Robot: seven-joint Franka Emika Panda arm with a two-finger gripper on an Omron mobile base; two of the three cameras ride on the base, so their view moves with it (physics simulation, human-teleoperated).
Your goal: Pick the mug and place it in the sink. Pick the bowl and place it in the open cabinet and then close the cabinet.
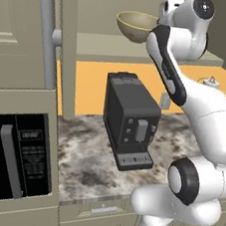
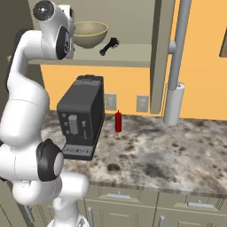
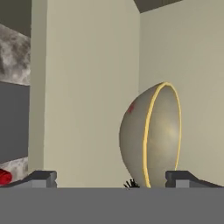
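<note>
Bowl [image 2: 90, 33] resting upright on the open cabinet [image 2: 133, 55] shelf beside a small black brush [image 2: 109, 46], gripper [image 3: 111, 179] fingers spread wide and empty, facing the bowl's rim.

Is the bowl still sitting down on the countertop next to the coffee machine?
No, the bowl rests on the cabinet shelf above the coffee machine, beside a small black brush.
</note>
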